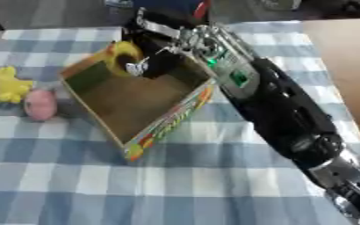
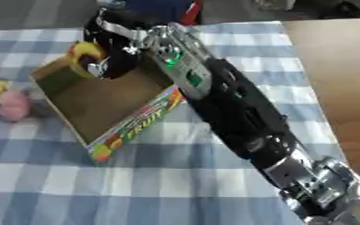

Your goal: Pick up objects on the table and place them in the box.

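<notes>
Fingers [image 1: 141,67] of the right hand [image 1: 154,55] curling around a yellow ring-shaped toy [image 1: 121,56], holding it over the far corner of the cardboard box [image 1: 149,132]. Reaching in from the lower right, with the right arm [image 1: 279,105] crossing diagonally above the box's near right wall. Carrying out the placing step, judging by the toy sitting at or just inside the box rim; contact between toy and box floor impossible to confirm. Keeping a clamped grasp, with dark digits wrapping the ring and a silvery fingertip showing below it. Leaving the box interior otherwise bare, brown floor showing, printed fruit graphics along the near outer wall. Resting on the blue-and-white checked tablecloth [image 1: 183,184], well apart from the hand: a yellow star-shaped plush toy [image 1: 6,85] and, touching or just beside it, a pink rounded toy [image 1: 39,104], both to the left of the box. Showing no left hand in either view. Calling next, in all likelihood, for spreading the digits to drop the ring inside, then lifting clear without catching the box wall, then moving toward the two toys outside the box.
</notes>
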Controlling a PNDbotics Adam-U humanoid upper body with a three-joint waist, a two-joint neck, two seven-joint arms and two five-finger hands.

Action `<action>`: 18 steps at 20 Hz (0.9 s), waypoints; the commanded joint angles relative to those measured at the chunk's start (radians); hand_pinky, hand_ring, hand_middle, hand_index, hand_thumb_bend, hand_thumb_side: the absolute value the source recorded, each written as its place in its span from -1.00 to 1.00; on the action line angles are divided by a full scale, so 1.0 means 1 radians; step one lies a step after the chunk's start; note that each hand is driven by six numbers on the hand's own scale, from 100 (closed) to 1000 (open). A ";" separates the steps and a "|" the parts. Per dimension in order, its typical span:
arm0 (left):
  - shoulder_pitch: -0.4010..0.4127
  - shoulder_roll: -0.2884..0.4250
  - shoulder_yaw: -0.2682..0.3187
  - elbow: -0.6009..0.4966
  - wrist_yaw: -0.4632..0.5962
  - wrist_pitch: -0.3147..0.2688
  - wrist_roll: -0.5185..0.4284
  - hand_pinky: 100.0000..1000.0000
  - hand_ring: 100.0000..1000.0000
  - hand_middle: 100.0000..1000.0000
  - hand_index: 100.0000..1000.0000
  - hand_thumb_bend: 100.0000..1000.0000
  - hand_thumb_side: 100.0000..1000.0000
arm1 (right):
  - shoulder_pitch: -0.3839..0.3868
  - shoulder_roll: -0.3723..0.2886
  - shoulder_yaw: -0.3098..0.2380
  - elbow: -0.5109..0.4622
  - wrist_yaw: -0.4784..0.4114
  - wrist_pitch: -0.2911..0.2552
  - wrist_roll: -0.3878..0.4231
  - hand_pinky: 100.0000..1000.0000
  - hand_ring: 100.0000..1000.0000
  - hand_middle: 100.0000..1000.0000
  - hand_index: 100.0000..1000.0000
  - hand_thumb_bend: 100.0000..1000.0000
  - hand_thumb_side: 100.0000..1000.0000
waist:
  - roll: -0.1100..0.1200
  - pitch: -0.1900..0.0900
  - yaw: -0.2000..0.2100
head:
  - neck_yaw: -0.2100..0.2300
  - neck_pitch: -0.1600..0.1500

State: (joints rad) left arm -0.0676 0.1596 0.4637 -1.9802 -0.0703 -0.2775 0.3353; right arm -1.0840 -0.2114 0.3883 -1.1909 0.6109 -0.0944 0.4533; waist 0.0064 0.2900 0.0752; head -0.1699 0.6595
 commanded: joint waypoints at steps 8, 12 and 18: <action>-0.003 0.028 -0.003 -0.020 0.003 -0.002 -0.007 -0.30 0.04 -0.08 0.53 -0.45 0.33 | -0.025 0.022 -0.014 0.133 0.111 -0.063 -0.014 -0.02 0.02 -0.45 0.04 -1.00 -0.36 | 0.005 -0.019 0.010 | 0.005 -0.006; -0.003 0.028 -0.003 -0.020 0.003 -0.001 -0.009 -0.30 0.04 -0.08 0.53 -0.45 0.33 | -0.038 0.029 -0.017 0.178 0.151 -0.106 0.022 0.02 0.10 -0.34 0.22 -1.00 -0.20 | 0.003 -0.021 0.011 | 0.004 -0.005; -0.001 0.028 -0.003 -0.020 0.003 -0.001 -0.010 -0.30 0.04 -0.08 0.53 -0.45 0.33 | -0.069 0.050 -0.040 0.237 0.230 -0.172 0.091 0.09 0.23 -0.18 0.44 -1.00 -0.05 | 0.002 -0.022 0.016 | 0.001 -0.001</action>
State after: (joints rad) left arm -0.0676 0.1596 0.4585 -1.9802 -0.0677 -0.2772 0.3299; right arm -1.1265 -0.1614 0.3622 -0.9563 0.8195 -0.2513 0.5320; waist 0.0046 0.2900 0.0889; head -0.1686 0.6594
